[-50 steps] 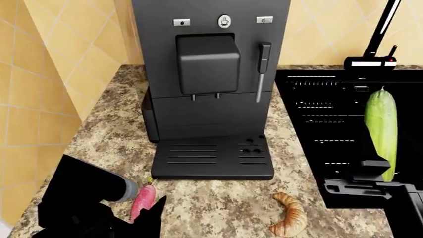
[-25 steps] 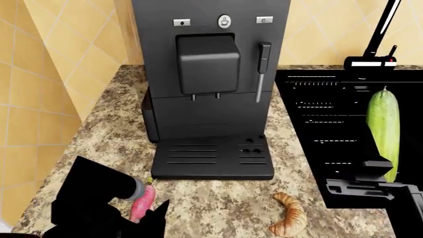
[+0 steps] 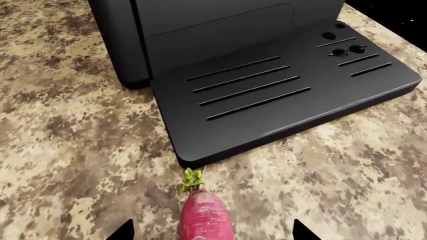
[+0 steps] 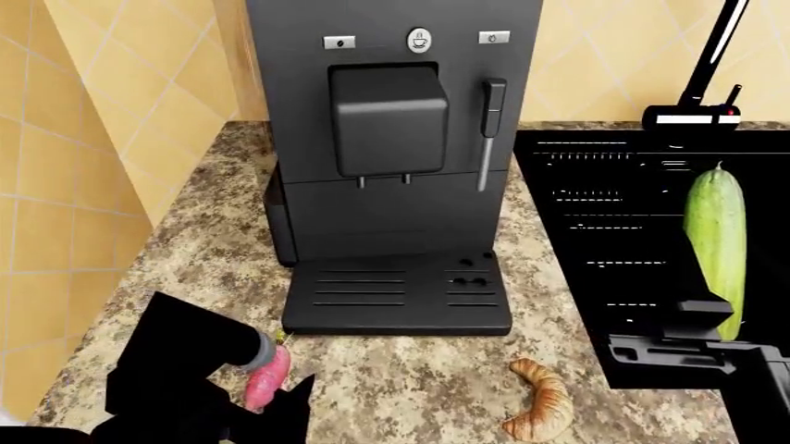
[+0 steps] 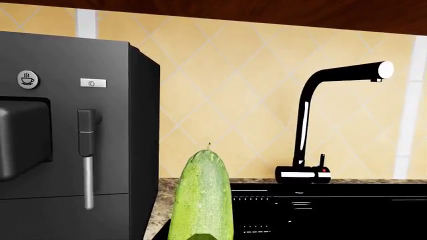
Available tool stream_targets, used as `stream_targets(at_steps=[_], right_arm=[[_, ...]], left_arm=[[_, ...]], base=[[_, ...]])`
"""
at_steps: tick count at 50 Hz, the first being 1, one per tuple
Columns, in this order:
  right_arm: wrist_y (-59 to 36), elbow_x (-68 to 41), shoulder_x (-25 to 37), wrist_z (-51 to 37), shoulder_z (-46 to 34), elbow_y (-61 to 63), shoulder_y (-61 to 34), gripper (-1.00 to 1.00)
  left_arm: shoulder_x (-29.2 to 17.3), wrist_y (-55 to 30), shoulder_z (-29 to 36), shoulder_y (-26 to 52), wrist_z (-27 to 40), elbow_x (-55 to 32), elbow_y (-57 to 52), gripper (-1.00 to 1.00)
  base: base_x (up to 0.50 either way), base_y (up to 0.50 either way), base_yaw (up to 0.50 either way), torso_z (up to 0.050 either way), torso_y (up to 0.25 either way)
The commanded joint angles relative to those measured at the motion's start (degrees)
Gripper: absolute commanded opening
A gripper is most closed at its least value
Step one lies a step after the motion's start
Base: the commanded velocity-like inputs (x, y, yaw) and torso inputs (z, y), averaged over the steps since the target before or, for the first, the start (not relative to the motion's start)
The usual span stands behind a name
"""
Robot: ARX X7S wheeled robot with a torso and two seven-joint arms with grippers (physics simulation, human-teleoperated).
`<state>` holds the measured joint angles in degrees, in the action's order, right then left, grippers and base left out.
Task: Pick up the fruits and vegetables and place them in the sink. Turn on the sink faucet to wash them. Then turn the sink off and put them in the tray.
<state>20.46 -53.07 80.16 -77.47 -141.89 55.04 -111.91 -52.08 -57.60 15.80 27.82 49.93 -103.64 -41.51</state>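
Speckled beige-brown granite counter (image 4: 408, 379): rough-looking. Black glossy sink basin (image 4: 617, 231). Matt black plastic coffee machine (image 4: 395, 139). Light-green cucumber (image 4: 716, 240): finely pebbled skin.

No readable words, brand names or numbers appear in any view. The only signs are pictograms on the coffee machine (image 4: 395, 139):

- A round button (image 4: 420, 39) at the top centre of the front panel bears a steaming-cup symbol; it also shows in the right wrist view.
- Two small rectangular silver buttons flank it, the left one (image 4: 339, 42) and the right one (image 4: 494, 37). The left one bears a small dark mark, too small to identify; the right one bears a water-drop symbol.

The sink faucet (image 5: 313, 125) lever base carries a plain red dot (image 5: 324, 170), with no lettering.
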Motion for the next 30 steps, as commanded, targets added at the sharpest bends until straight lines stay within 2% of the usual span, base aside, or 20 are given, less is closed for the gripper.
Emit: stream_targets(at_steps=[1, 23, 24, 30], right_arm=[[-0.3, 0.4, 0.2, 0.1, 0.7, 0.1, -0.3, -1.00], [-1.2, -0.1, 0.5, 0.3, 1.6, 0.6, -0.3, -1.00], [-1.2, -0.1, 0.5, 0.3, 1.7, 0.6, -0.2, -1.00], [-1.1, 0.1, 0.6, 0.2, 1.8, 0.6, 0.0, -1.00]], left_arm=[[0.7, -0.6, 1.0, 0.2, -0.8, 1.6, 1.5, 1.00], [2.1, -1.3, 2.7, 0.0, -3.4, 5.5, 4.5, 1.00], [2.1, -1.3, 2.7, 0.0, -3.4, 5.4, 4.5, -1.00], [1.8, -1.1, 2.7, -0.3, -3.1, 5.6, 3.9, -1.00]], base=[[0.00, 0.00, 0.00, 0.000, 0.000], [0.00, 0.00, 0.00, 0.000, 0.000], [0.00, 0.00, 0.00, 0.000, 0.000], [0.00, 0.00, 0.00, 0.000, 0.000]])
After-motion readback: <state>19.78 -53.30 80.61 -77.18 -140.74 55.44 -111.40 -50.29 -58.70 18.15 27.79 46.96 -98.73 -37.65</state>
